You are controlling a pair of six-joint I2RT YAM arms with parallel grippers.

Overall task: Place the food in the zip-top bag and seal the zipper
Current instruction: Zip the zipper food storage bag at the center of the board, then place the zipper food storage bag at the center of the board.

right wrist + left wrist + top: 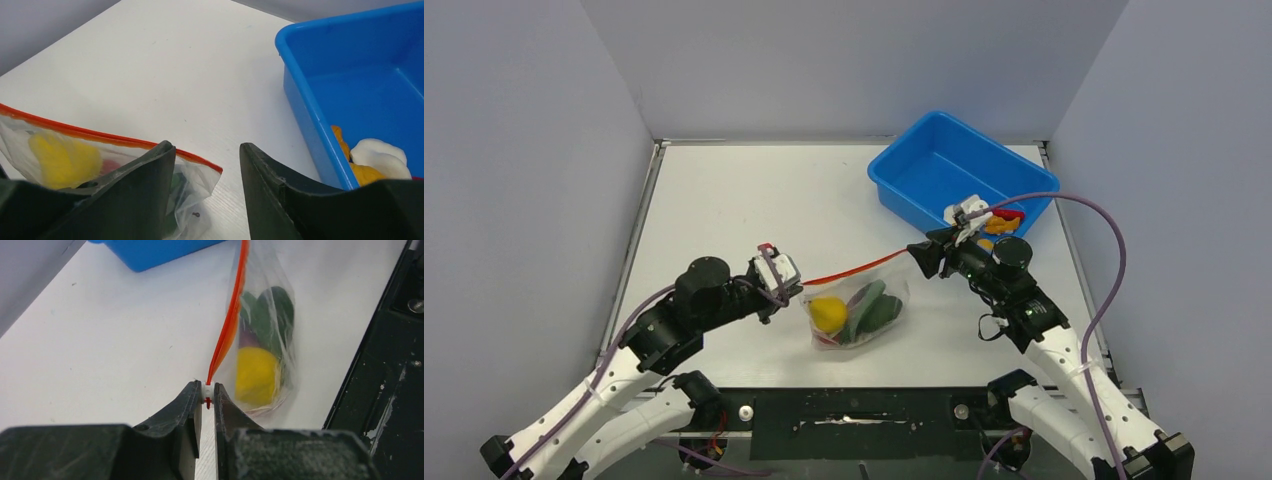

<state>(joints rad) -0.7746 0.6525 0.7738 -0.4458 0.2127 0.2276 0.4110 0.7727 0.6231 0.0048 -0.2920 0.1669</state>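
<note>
Two claws: left claw clenched on the zipper end; right claw spread, holding nothing.
Position: zip-top bag on worktop between them, yellow piece inside.
Handling: light, limp, slippery film; probably best pinched at the stiffer zipper.
Beyond: blue tub with orange piece.

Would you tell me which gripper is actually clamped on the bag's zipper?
The left gripper, shut on one end of the zipper; the right gripper stands open.
</note>
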